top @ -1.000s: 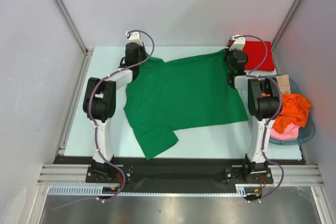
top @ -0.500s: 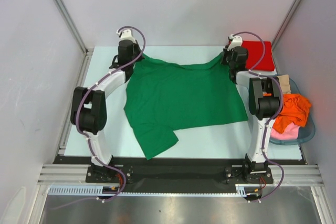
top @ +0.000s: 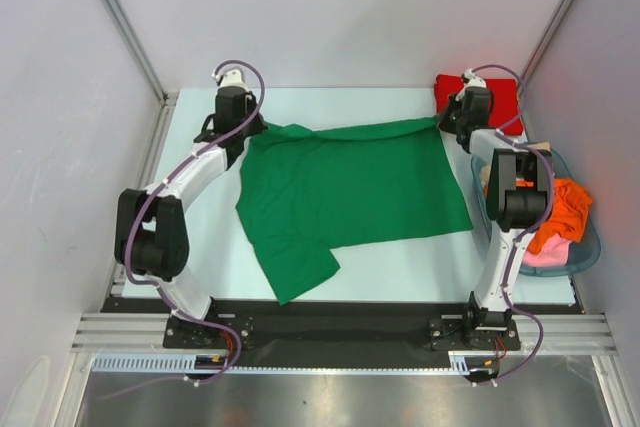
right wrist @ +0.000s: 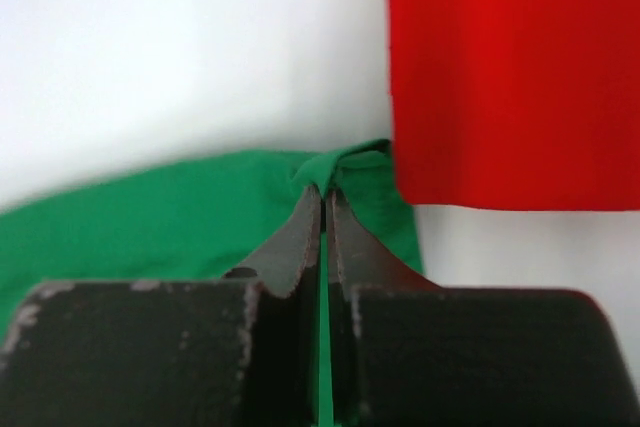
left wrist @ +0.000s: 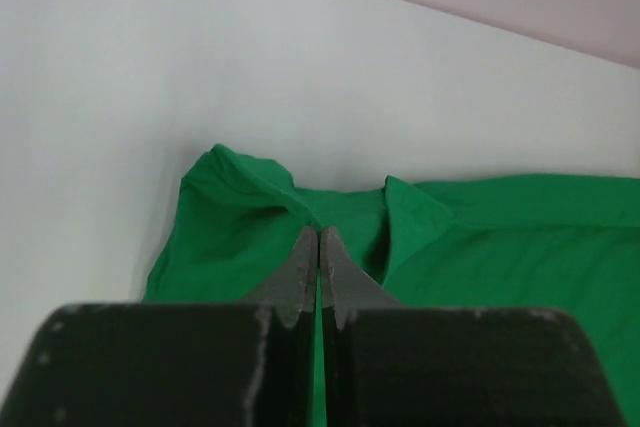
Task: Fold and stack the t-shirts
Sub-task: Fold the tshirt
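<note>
Green t-shirt lies spread flat across the middle of the desk, its long axis running from the left edge toward the right edge. Its far edge is drawn in a taut line between my two grippers, and one sleeve sticks out toward the near edge at the shirt's left end. My left gripper is clenched on the shirt's far left corner, with green cloth pinched between the closed fingers. My right gripper is clamped on the far right corner in the same way. Just beyond it, a folded red t-shirt lies flat in the desk's far right corner. A translucent blue basket sits at the right edge, holding a crumpled orange garment on top of a pink one.
</note>
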`<move>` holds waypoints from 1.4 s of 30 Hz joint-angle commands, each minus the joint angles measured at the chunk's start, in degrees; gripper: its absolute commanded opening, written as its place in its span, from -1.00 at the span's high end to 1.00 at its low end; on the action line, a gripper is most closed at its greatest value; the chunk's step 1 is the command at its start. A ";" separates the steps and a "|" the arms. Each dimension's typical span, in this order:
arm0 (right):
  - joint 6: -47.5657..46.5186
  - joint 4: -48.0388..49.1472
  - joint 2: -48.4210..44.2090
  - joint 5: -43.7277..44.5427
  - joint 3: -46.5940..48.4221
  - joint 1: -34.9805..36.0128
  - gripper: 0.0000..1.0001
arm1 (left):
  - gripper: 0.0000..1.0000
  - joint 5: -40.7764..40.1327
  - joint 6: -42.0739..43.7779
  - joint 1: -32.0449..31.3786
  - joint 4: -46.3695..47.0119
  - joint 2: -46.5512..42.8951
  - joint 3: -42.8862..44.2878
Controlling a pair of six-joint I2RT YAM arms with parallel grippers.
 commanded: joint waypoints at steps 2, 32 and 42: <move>3.87 -8.51 -4.07 -4.19 4.34 -2.08 1.00 | 0.99 -2.30 -0.85 0.10 -5.82 -4.48 -1.99; 2.04 -17.57 -5.74 -6.23 0.21 -3.40 1.00 | 0.99 -0.65 -11.49 0.10 -11.72 -17.40 -22.29; 2.03 -15.99 -8.81 -4.39 -2.16 -3.49 1.00 | 1.00 0.15 -13.33 0.10 -11.02 -18.19 -26.78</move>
